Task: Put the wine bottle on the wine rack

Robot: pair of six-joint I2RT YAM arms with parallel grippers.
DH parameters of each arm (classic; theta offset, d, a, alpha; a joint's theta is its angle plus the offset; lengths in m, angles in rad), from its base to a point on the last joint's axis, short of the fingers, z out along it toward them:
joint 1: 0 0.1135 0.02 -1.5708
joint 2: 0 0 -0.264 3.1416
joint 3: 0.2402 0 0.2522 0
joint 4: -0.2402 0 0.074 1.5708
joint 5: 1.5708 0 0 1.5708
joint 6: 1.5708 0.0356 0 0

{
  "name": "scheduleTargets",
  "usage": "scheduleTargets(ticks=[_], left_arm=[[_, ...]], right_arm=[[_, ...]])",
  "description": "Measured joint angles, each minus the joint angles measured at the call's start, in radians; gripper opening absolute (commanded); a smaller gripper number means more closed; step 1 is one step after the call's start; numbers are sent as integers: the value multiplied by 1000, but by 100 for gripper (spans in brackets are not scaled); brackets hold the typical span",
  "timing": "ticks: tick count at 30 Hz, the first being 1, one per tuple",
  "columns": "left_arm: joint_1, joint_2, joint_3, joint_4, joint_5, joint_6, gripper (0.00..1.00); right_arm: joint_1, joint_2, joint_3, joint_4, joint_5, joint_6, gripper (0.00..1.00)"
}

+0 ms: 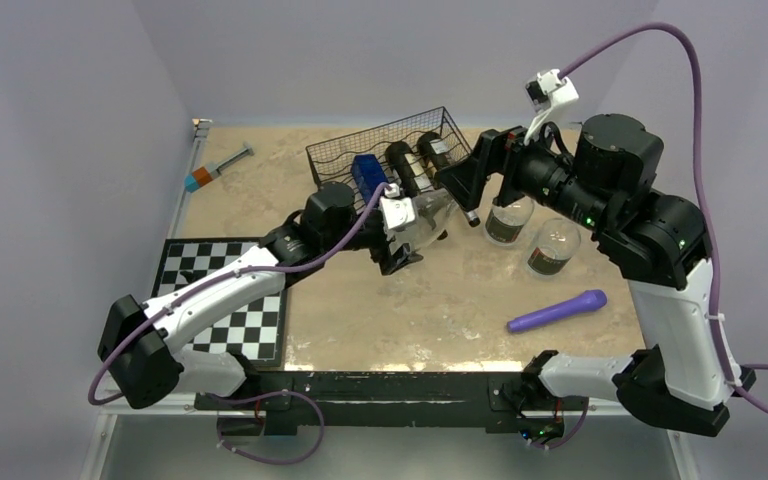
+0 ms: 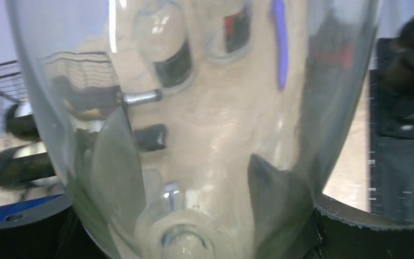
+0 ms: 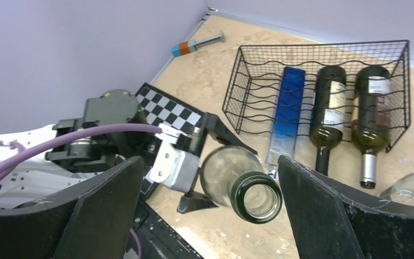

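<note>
A clear empty wine bottle is held off the table by my left gripper, which is shut on its body. The glass fills the left wrist view. Its green-rimmed mouth points at my right gripper, which is open with the neck between its fingers, nearer the right finger. The black wire wine rack lies just behind. It holds two dark bottles and a blue flat bottle.
Two short glass jars stand right of the held bottle, under the right arm. A purple handle-like object lies at front right. A checkerboard mat is at front left. A marker-like tool lies at back left.
</note>
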Motion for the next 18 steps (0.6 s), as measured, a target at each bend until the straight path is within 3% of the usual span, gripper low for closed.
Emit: scheduleTargets(ticks=[7, 12, 15, 18], left_arm=[[3, -46, 10, -17, -159, 241, 0], [3, -47, 25, -26, -185, 410, 0], [2, -47, 26, -36, -198, 502, 0], [2, -47, 26, -45, -219, 589, 0]], right_arm=[[-1, -37, 10, -22, 111, -18, 98], [-7, 50, 249, -148, 142, -14, 97], [-14, 102, 335, -227, 132, -14, 92], [-29, 138, 352, -323, 97, -14, 80]])
